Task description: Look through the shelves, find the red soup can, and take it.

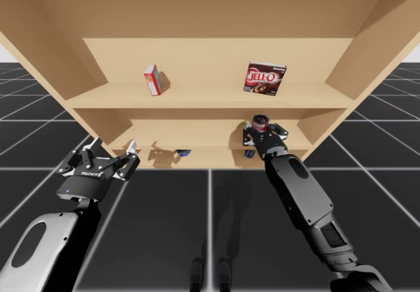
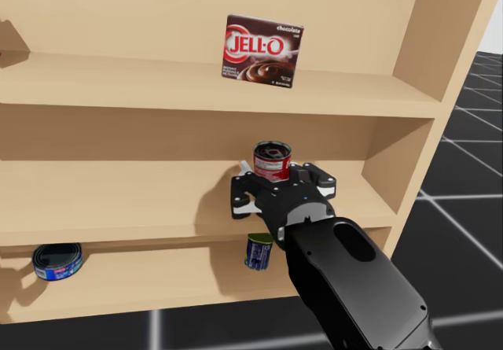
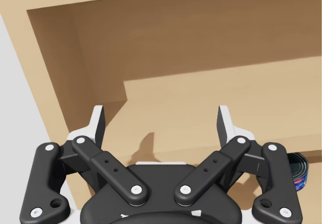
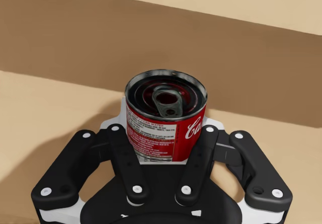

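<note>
The red soup can [image 4: 165, 118] stands upright between the fingers of my right gripper [image 4: 165, 148], which is shut on it from both sides. At the middle shelf the same red soup can [image 2: 272, 160] is held in my right gripper [image 2: 277, 186]; from above the can [image 1: 260, 123] shows at my right gripper [image 1: 262, 133]. My left gripper [image 1: 113, 149] hangs open in front of the shelf unit's lower left corner, fingers [image 3: 96, 125] spread with nothing between them.
A brown pudding box [image 2: 262, 51] and a small red-and-white box [image 1: 152, 80] stand on the upper shelf [image 1: 210, 96]. A blue can [image 2: 259, 251] stands on the lower shelf under my right gripper; another blue can [image 2: 57, 260] stands further left.
</note>
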Controlling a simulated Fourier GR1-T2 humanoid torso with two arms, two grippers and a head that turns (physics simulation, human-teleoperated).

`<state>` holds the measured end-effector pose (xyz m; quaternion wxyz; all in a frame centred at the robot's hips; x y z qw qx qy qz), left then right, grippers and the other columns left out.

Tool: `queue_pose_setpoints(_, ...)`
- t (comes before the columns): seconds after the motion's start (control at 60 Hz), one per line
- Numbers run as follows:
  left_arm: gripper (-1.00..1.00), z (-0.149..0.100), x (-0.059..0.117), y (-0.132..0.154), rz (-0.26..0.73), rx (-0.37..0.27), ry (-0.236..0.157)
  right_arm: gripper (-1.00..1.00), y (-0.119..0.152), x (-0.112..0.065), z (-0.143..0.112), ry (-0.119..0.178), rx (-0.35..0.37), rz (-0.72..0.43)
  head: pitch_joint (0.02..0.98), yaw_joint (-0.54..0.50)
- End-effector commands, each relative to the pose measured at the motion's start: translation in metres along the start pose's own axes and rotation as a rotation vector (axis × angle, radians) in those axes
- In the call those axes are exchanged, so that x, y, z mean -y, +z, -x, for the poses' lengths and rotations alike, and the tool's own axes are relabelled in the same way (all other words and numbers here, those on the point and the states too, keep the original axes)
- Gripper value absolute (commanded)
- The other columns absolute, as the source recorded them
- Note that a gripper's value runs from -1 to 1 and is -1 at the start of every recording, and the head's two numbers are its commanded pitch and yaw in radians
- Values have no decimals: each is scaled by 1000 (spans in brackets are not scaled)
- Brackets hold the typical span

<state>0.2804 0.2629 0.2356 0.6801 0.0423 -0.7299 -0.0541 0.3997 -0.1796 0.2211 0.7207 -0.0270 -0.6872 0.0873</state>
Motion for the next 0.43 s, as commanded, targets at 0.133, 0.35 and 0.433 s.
queue_pose_setpoints(0.133,-1000,0,1,0,1,0,-2,996,36,20,-16,1,53,90,516,-250)
queue_pose_setpoints(0.35,-1000,0,1,-1,1,0,-3,997,90,20,-26,53,116,64,510,-253)
queue_pose_setpoints(0.433,-1000,1,2,-1,3,-1,-5,991,112,17,-29,69,144,56,505,-254)
